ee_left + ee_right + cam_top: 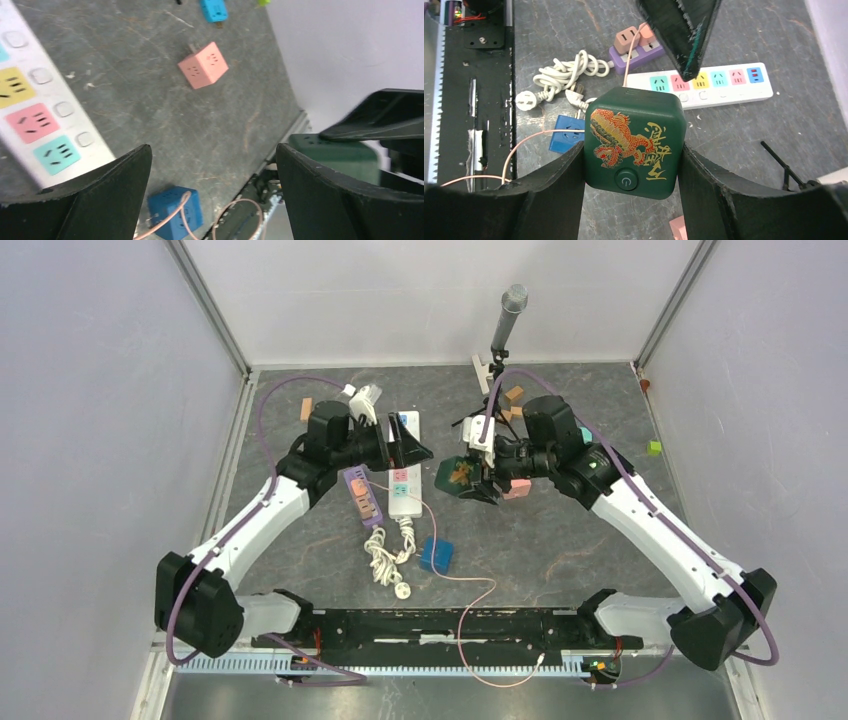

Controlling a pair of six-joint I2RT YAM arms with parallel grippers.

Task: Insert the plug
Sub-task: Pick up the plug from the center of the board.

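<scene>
My right gripper [631, 150] is shut on the plug, a dark green cube [634, 142] with a gold-and-red dragon and a power button on its top face. Its prongs are hidden. The cube [458, 475] hangs above the table, just right of the white power strip [405, 480]. The strip's coloured sockets [704, 85] lie beyond the cube. My left gripper [214, 150] is open and holds nothing. It hovers over the strip's right edge [40, 115], facing the green cube [335, 155]. One of its fingers [684, 30] shows in the right wrist view.
A purple strip [360, 497] lies left of the white one, with a coiled white cord [385, 560] below. A blue cube [437, 555] with a thin pink cable sits near the front. A pink cube [203, 65] lies under the right gripper. A microphone [508, 315] stands at the back.
</scene>
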